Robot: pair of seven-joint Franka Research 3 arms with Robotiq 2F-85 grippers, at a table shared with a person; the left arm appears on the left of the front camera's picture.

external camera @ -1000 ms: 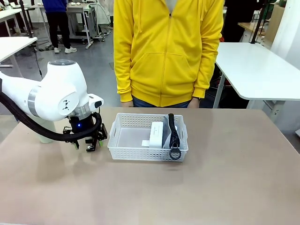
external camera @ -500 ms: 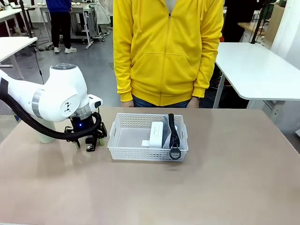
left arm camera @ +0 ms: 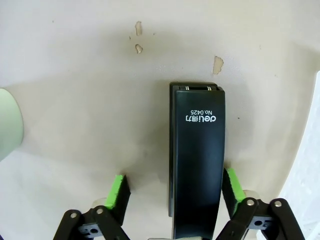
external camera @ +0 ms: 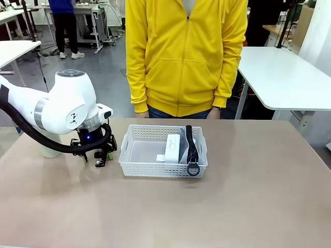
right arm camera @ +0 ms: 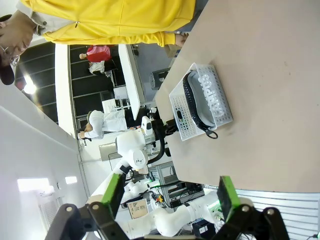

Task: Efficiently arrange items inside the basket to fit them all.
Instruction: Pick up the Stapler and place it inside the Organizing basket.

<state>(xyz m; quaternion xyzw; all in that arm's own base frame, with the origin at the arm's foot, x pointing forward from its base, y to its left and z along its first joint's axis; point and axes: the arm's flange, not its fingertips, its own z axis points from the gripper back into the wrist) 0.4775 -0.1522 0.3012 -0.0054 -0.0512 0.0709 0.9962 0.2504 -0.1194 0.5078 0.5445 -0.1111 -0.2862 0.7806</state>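
Bench: tan top [external camera: 248, 206], scuffed with small chips near the stapler; workshop tables and floor behind.
Person: yellow hoodie [external camera: 186, 57], standing at the far edge, mid-bench, directly behind the basket.
Basket: white lattice basket [external camera: 155, 169] at mid-bench, nearer the far edge than the near one, long side facing the camera.
Pouch: grey pouch [right arm camera: 212, 100], print "CAMPUS", stands on edge along the basket's right end; its black ring [external camera: 193, 169] hangs over the front rim.
Block: white block [external camera: 173, 146] inside the basket, against the pouch's left face; the left half of the basket floor is bare.
Stapler: black stapler [left arm camera: 196, 160] flat on the bench, outside the basket, just beside its left end wall.
Left gripper: left gripper [left arm camera: 175, 176] down at the bench, jaws spread around the stapler. One green pad [left arm camera: 233, 183] is close to the stapler's side; the other stands off with bench showing between. Not clamped.
Right gripper: right gripper [right arm camera: 169, 192] raised well away from the basket, jaws wide apart, nothing between them.
Cup: pale green cup [left arm camera: 7, 125] on the bench near the left edge, apart from the stapler, partly behind the left arm in the front view.
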